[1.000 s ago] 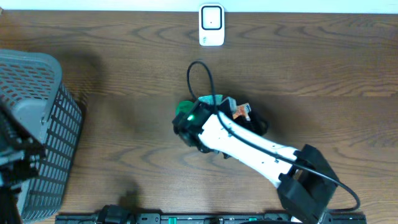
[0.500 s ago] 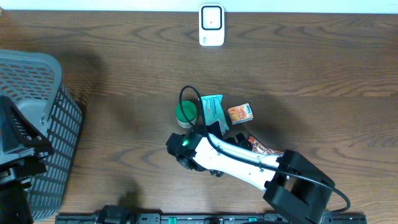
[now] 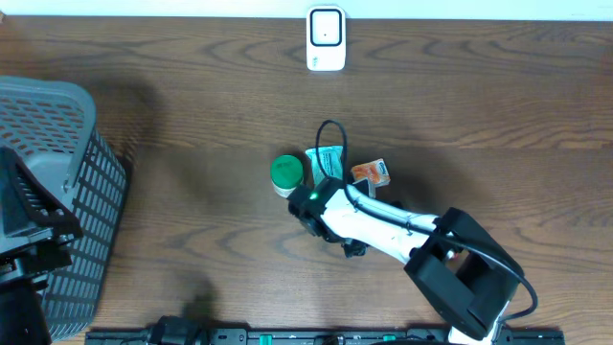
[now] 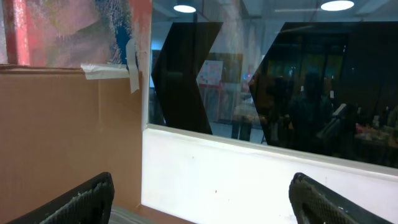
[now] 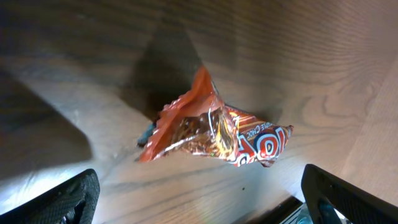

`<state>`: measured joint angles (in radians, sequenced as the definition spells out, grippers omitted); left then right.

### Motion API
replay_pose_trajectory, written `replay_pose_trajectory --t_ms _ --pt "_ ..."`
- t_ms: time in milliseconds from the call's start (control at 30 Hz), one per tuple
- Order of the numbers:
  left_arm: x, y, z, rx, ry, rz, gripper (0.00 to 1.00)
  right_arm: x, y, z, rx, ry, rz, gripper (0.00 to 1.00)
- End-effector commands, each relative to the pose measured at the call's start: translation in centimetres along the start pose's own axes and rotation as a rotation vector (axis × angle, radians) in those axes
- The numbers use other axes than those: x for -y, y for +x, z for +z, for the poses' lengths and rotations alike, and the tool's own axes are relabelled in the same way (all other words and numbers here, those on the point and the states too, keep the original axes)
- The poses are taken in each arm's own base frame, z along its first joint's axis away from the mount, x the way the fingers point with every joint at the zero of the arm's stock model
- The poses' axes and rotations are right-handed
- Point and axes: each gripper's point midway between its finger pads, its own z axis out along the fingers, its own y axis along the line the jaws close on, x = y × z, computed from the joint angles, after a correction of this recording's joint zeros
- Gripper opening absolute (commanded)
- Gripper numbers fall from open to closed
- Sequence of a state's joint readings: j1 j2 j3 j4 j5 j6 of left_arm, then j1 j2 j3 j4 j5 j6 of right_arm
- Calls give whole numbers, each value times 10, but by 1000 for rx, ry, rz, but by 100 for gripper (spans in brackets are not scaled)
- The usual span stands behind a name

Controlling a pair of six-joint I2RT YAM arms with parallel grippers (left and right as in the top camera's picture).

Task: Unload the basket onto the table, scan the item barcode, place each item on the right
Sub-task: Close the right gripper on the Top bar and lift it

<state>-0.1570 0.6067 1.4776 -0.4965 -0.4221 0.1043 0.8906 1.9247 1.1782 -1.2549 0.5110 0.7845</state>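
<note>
One white barcode scanner (image 3: pixel 326 39) stands at the far edge of the wooden table (image 3: pixel 192 115). One grey mesh basket (image 3: pixel 57 182) sits far to the scanner's left and nearer the robot.

Three small items show from overhead, clustered on the robot's side of the scanner and well apart from it. They are one green round-lidded tub (image 3: pixel 285 172), one teal packet (image 3: pixel 327 160) just beside it, and one small orange packet (image 3: pixel 371 172) on the teal packet's other side.

A fourth item, an orange-red snack wrapper (image 5: pixel 214 134) printed with "CHOC", shows only in the right wrist view. It lies crumpled and flat on the wood, touched by nothing. From overhead the arm hides it.

There are two arms. The right arm (image 3: pixel 383 225) reaches from its base at the near edge diagonally toward the scanner. Its wrist hangs just on the near side of the tub and teal packet, camera pointing down. The right gripper (image 5: pixel 199 190) has its jaws spread wide over the wrapper and holds nothing.

The left arm (image 3: pixel 29 240) is drawn back beside the basket, far left of the scanner. The left gripper (image 4: pixel 202 199) is level, facing a window wall and cardboard, with its jaws apart and empty.
</note>
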Motion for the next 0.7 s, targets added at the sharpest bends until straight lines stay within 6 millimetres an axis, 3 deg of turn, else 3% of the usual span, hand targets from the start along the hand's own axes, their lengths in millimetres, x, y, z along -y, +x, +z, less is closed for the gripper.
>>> replay_pose_trajectory --t_ms 0,333,667 --pt "-4 -4 -5 17 -11 -16 90 -2 2 11 -9 8 -28 99" --pt "-8 -8 -11 32 -12 -24 90 -2 6 35 -7 11 -27 99" --pt "-10 -11 -15 43 -12 -29 90 2 0 43 -22 -9 8 50"
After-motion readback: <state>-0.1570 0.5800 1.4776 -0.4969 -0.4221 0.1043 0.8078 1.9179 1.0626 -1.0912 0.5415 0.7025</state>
